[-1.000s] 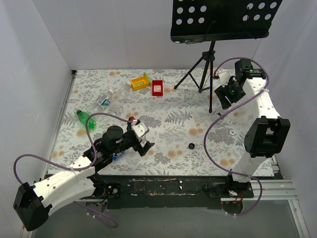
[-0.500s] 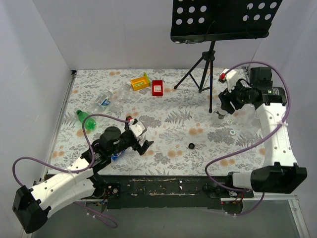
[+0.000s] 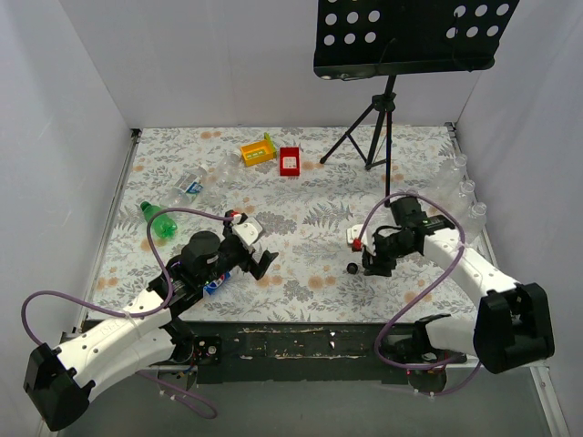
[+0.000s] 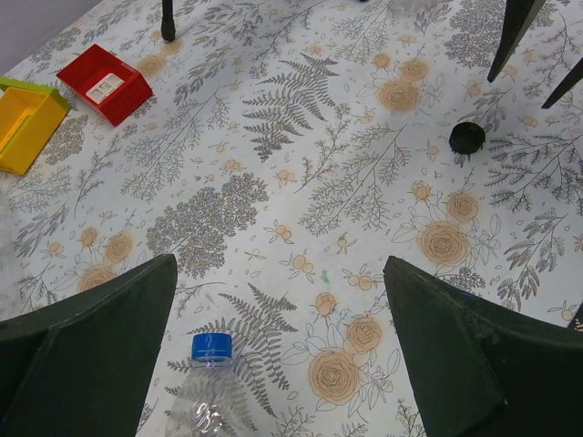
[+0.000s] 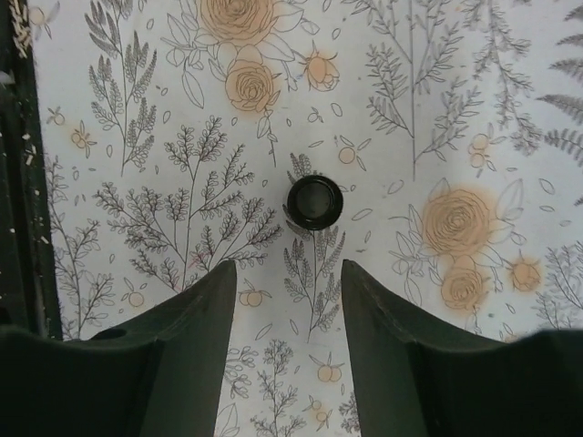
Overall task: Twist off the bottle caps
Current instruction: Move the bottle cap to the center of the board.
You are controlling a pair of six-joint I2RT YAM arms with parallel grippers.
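Observation:
A loose black bottle cap (image 3: 352,268) lies upside down on the floral tablecloth. In the right wrist view this cap (image 5: 315,202) sits just beyond the tips of my right gripper (image 5: 289,267), which is open and holds nothing. My right gripper (image 3: 369,262) hovers low right beside it. A clear bottle with a blue cap (image 4: 211,347) lies under my left gripper (image 4: 281,269), near the left finger. The left jaws stand wide open and empty. From above, my left gripper (image 3: 260,259) is left of centre.
A green bottle (image 3: 157,219) and clear bottles (image 3: 194,182) lie at the left. A yellow tray (image 3: 257,150) and a red tray (image 3: 290,161) stand at the back. A tripod (image 3: 372,137) stands back right, with more clear bottles (image 3: 463,193) along the right wall.
My right arm has swung from the back right corner down to the front middle, over the black cap, and its jaws have narrowed. The left gripper has shifted slightly.

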